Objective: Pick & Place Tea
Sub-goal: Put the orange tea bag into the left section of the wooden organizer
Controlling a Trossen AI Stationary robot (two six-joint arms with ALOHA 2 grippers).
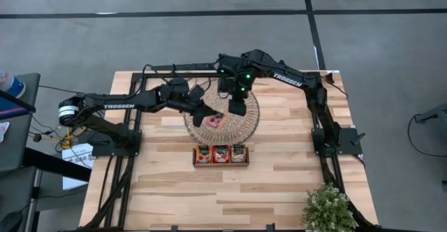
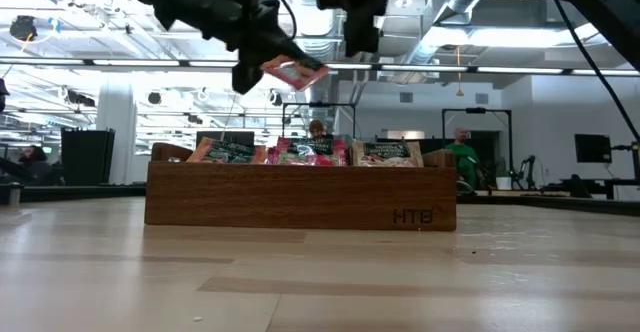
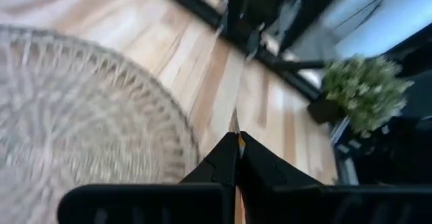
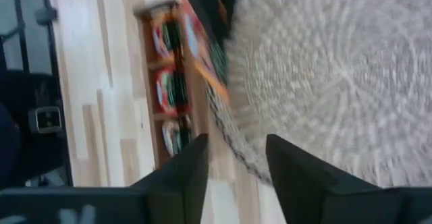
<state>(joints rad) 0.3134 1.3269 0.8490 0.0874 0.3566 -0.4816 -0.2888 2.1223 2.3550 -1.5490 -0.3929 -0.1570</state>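
My left gripper (image 1: 207,114) is shut on a red-orange tea sachet (image 1: 215,122) over the round woven mat (image 1: 241,124). In the low view the sachet (image 2: 295,74) is high above the table. My right gripper (image 1: 237,107) hovers open and empty over the mat's far part, beside the left gripper; its wrist view shows the gap (image 4: 236,160). The brown wooden tray (image 1: 221,163) stands near the mat's near edge. Each of its three compartments holds sachets (image 2: 318,150), standing on edge. My left gripper pinches one edge of the sachet (image 3: 235,124) between its two fingertips (image 3: 223,160). In the wrist view the sachet shows edge-on. The fingers come slanting down from the table's left. The sachet sticks out past them toward the right, slightly tilted, lifted clear of the mat.
A small potted plant (image 1: 328,207) stands at the table's near right corner. Both arm bases sit at the table's left and right sides. Bare wood lies near and to either side of the tray (image 2: 300,197). People stand in the room behind the table.
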